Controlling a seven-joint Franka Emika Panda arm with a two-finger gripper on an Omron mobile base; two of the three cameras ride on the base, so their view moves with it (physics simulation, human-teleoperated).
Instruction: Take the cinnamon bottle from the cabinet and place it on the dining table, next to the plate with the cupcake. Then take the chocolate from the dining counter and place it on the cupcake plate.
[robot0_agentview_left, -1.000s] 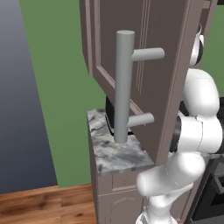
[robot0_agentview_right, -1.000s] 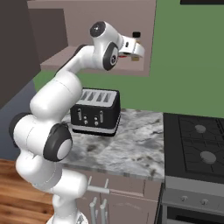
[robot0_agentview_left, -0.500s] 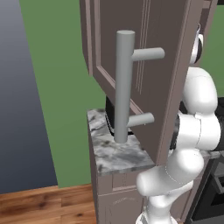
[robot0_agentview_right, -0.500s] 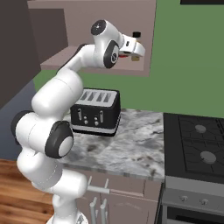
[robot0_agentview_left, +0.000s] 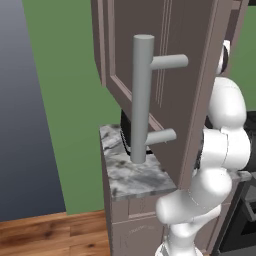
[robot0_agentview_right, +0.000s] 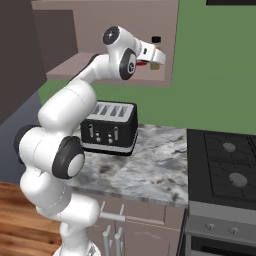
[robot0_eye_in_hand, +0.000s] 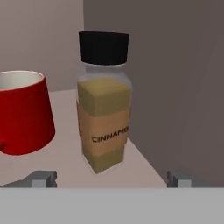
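Observation:
The cinnamon bottle (robot0_eye_in_hand: 105, 105), amber with a black cap and a label, stands upright on the cabinet shelf (robot0_eye_in_hand: 65, 162), close in front of the hand. My gripper (robot0_eye_in_hand: 111, 180) is open, one fingertip low on each side of the bottle, touching nothing. From the right base view, the hand reaches into the open cabinet (robot0_agentview_right: 125, 20) and the bottle's black cap (robot0_agentview_right: 156, 39) pokes up just beyond it. The cabinet's panelled door (robot0_agentview_left: 165, 70) hangs open with its grey bar handle (robot0_agentview_left: 141, 100) toward the camera.
A red cup (robot0_eye_in_hand: 22, 113) stands on the shelf just left of the bottle. The cabinet's side wall (robot0_eye_in_hand: 175, 87) rises close on the bottle's right. Below the cabinet a black toaster (robot0_agentview_right: 110, 127) sits on the marble worktop (robot0_agentview_right: 145, 170), with a stove (robot0_agentview_right: 225, 165) to its right.
Hardly anything has moved; the hand has nudged very slightly further into the cabinet, and the gripper remains open.

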